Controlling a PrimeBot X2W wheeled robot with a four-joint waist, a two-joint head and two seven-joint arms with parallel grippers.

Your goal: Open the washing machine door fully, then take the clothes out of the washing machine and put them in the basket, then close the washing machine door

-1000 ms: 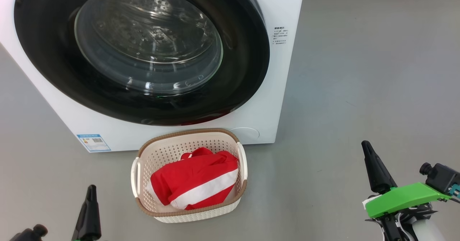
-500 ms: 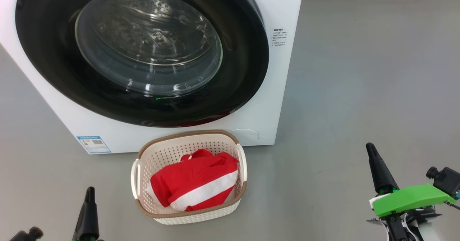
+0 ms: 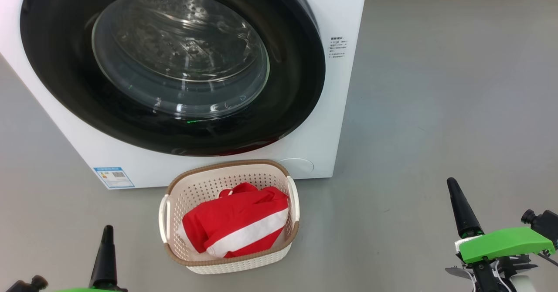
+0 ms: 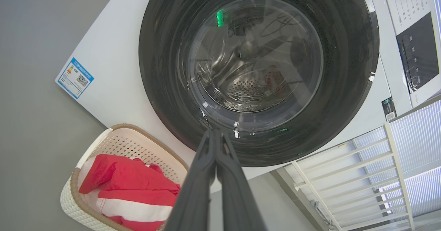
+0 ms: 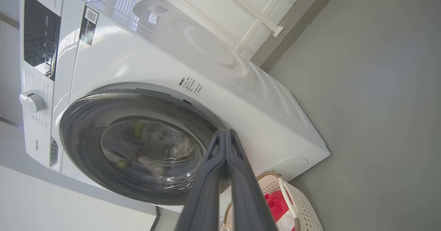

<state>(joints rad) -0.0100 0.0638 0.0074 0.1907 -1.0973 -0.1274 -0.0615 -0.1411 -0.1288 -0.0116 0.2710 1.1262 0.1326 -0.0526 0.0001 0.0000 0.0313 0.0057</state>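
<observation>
**Item 1: the washing machine**. White front-loader, standing on the grey floor. A blue label is showing at its lower front corner.

**Item 2: the washing machine door**. Glossy black ring around a bulging glass window, sitting flush against the machine's front (closed, as far as the head view and both wrist views show). The perforated drum is showing through the glass.

**Item 3: the basket**. Cream, perforated, with a brown rim. It is resting on the floor just in front of the machine, below the door's lower edge.

**Item 4: the clothes**. Red with a white stripe, lying bunched inside the basket and filling most of it.

**Item 5: left gripper**. Hovering at the lower left of the head view, apart from the basket. Its fingers are pressing together and holding nothing.

**Item 6: right gripper**. Hovering at the lower right over bare floor, well apart from the basket. Its fingers are pressing together, empty. A green cover is sitting behind them.
</observation>
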